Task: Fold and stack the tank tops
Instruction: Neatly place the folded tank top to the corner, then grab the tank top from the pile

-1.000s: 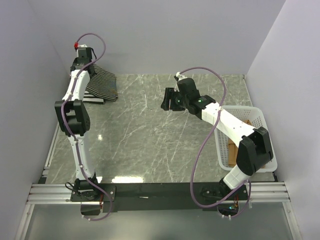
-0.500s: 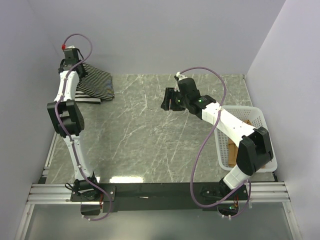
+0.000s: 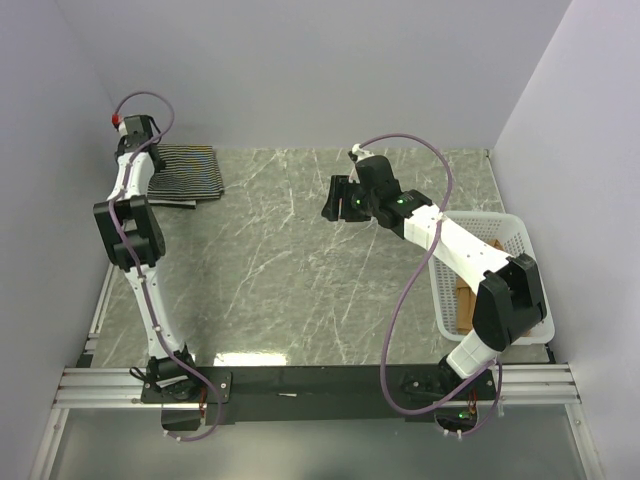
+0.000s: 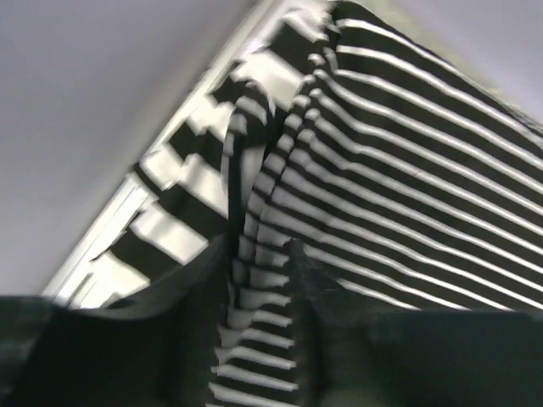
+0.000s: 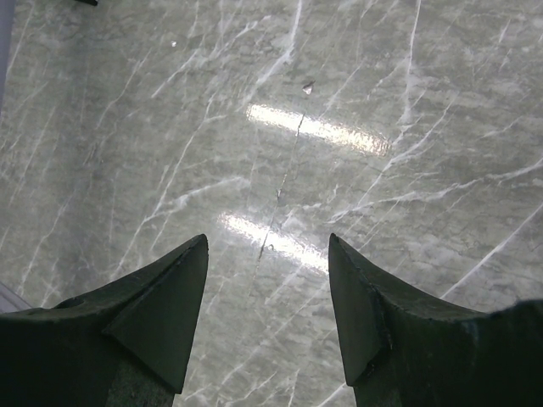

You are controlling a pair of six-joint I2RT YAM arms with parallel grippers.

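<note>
Our left tool (image 4: 254,288) has a fold of the thin-striped black-and-white fabric tank top (image 4: 407,170) between its fingers; clamped or not, we cannot tell. That top lies on the wide-striped black-and-white fabric top (image 4: 182,178), well apart from the white plastic lattice basket (image 3: 520,235). Our right tool (image 5: 267,254), fingers apart, hovers nearer that basket, where the plain tan-brown top (image 3: 465,300) waits. We judge two stacked, one left.

Three tank tops are visible: one thin-striped top (image 3: 192,168) in black and white, one wide-striped top (image 4: 174,225) in black and white, and one plain tan-brown top (image 3: 464,300). There is one white plastic lattice basket (image 3: 505,222) and one grey marbled table (image 3: 290,270). Two white and black robot arms are present, the left arm (image 3: 132,225) and the right arm (image 3: 455,250), and two purple cables (image 3: 393,325), one on each arm.
</note>
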